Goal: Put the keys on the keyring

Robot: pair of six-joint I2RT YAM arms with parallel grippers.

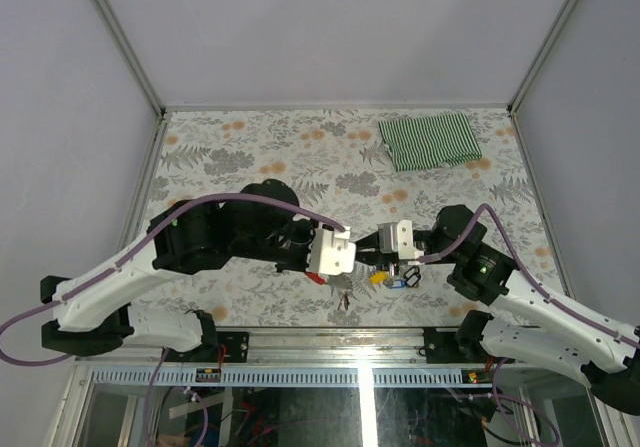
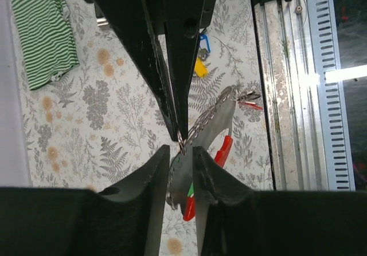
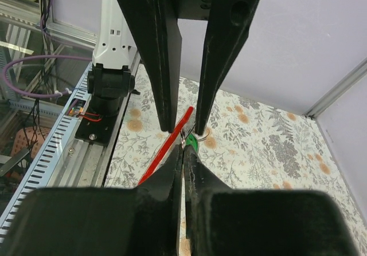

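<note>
**Keyring** (image 2: 213, 114): a silver chain joined to a red clip (image 2: 222, 152). It is held off the table (image 1: 250, 147) at near centre, where the two grippers meet. The top view shows little of it; both wrist views show it plainly.

**Right gripper** (image 3: 183, 161): closed, with the tips pinched on the chain's end. The left wrist view shows this best.

**Left gripper** (image 2: 181, 164): the jaws are slightly apart and the chain runs into the gap. I cannot tell whether they touch it.

**Green key** (image 3: 191, 146): hangs at the keyring between the fingertips. Only the wrist views show it.

**Yellow key** (image 2: 199, 67) and **blue key** (image 2: 204, 43): lie together on the table, just right of the grippers. The right wrist view does not show them.

**Small metal piece** (image 2: 248, 98): the end of the held keyring, hanging in the air under the grippers.

**Striped cloth** (image 1: 430, 141): green and white, folded, at far right.
</note>
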